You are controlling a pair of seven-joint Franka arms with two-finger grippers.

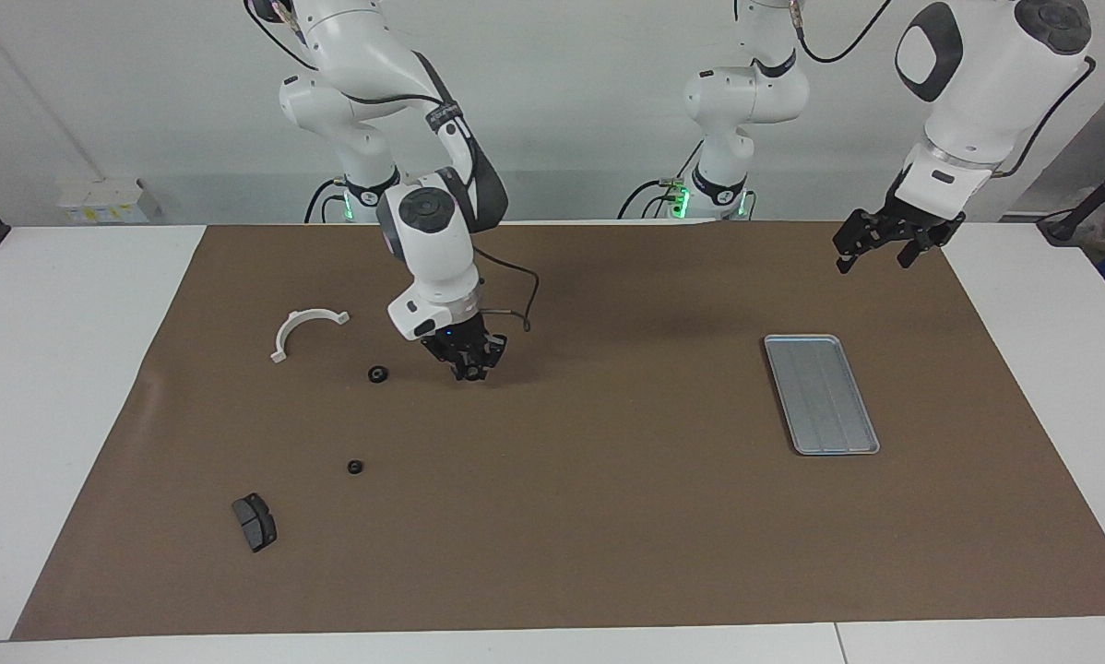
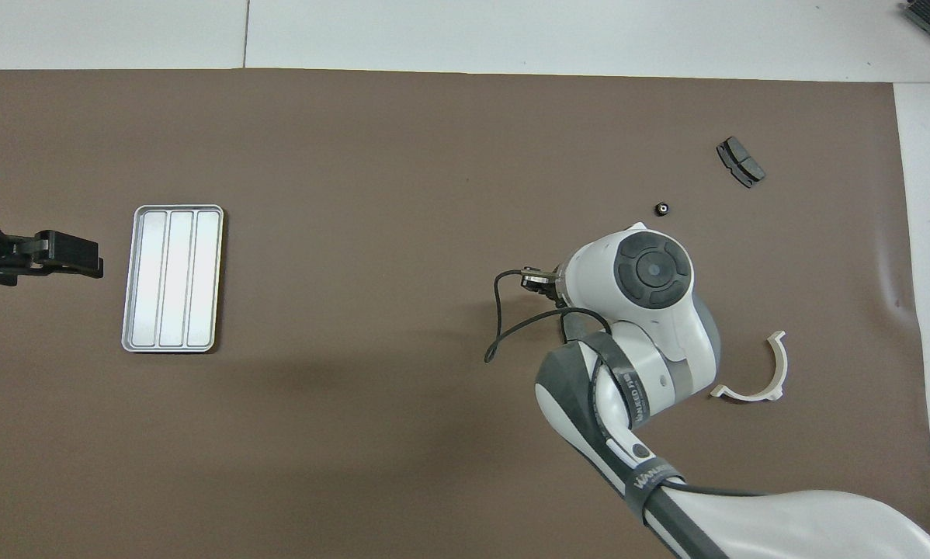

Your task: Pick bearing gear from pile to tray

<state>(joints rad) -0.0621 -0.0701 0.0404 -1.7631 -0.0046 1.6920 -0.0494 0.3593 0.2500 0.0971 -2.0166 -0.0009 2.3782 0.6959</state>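
Note:
The pile lies scattered at the right arm's end of the brown mat: a white curved bracket [image 1: 305, 330] [image 2: 756, 373], a black ring [image 1: 378, 373], a second black ring [image 1: 356, 467] [image 2: 663, 208] and one dark grey brake pad [image 1: 255, 521] [image 2: 740, 161]. My right gripper [image 1: 468, 369] is a little above the mat, holding something, a short way beside the first ring and apart from it. In the overhead view my own arm hides that ring. The silver tray [image 1: 820, 394] [image 2: 172, 277] holds nothing. My left gripper [image 1: 877, 258] [image 2: 69, 256] hangs open over the mat beside the tray and waits.
The brown mat [image 1: 608, 516] covers most of the white table. A black cable [image 1: 516, 295] loops off the right wrist. A small white box [image 1: 100, 198] sits at the table's edge near the robots.

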